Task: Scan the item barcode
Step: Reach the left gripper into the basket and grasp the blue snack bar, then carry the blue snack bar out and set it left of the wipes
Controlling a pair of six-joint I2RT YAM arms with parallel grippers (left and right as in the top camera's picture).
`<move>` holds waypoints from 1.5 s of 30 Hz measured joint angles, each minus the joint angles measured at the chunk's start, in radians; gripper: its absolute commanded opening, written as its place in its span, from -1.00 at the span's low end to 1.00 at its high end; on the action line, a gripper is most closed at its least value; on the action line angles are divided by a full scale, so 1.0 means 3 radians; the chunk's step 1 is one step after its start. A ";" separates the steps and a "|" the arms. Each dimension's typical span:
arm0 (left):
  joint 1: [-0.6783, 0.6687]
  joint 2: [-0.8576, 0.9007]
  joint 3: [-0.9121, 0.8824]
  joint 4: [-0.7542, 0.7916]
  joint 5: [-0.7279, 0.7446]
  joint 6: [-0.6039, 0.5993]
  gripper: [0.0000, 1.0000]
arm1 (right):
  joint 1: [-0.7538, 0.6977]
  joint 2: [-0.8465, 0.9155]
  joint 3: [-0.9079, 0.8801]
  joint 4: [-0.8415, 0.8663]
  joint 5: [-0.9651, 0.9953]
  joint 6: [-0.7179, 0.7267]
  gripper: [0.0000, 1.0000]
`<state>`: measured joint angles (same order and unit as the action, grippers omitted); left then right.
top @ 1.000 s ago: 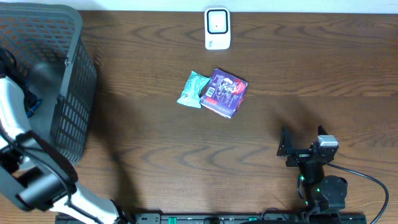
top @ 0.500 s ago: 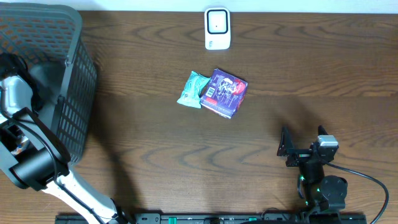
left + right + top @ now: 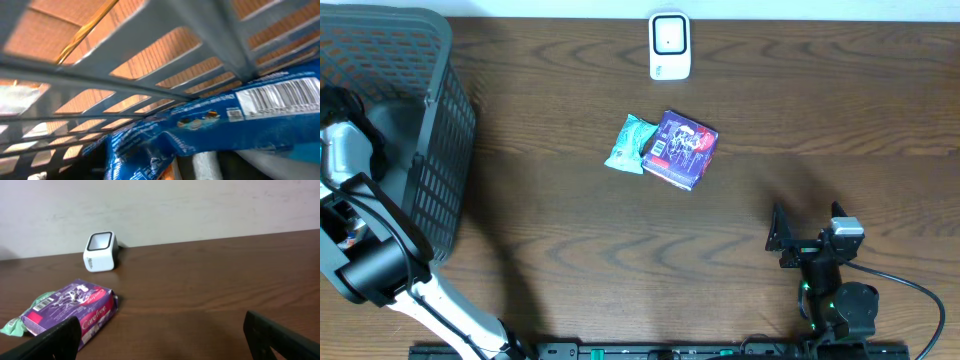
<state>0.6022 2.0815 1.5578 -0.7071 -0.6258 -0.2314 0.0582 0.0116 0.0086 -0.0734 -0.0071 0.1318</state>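
Blue packet [image 3: 200, 125], barcode [image 3: 280, 97] showing, lies by the grey basket [image 3: 435, 160] slats.

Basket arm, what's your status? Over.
Left gripper in basket, grip unclear. Right gripper open, parked. Blue packet close below, barcode showing. Scanner unobstructed.

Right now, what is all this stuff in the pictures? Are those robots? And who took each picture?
Yes, these are two robot arms at a wooden table. One picture looks down from above; the other two come from small cameras on the arms' wrists. On the table lie a purple box, a green packet and a white scanner, and a grey basket stands at the left. The left arm reaches into the basket; its camera shows basket bars and a blue packet with a barcode. I cannot tell whether it holds anything. The right gripper is open and empty.
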 measured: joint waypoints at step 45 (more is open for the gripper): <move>-0.0676 -0.2852 -0.0261 -0.0048 0.2799 -0.0591 -0.85 | 0.0000 0.0000 0.0000 0.0000 0.0000 0.0000 0.99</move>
<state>0.3992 1.2259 1.4796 -0.7216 0.2138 -0.4088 0.0582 0.0116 0.0086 -0.0734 -0.0071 0.1318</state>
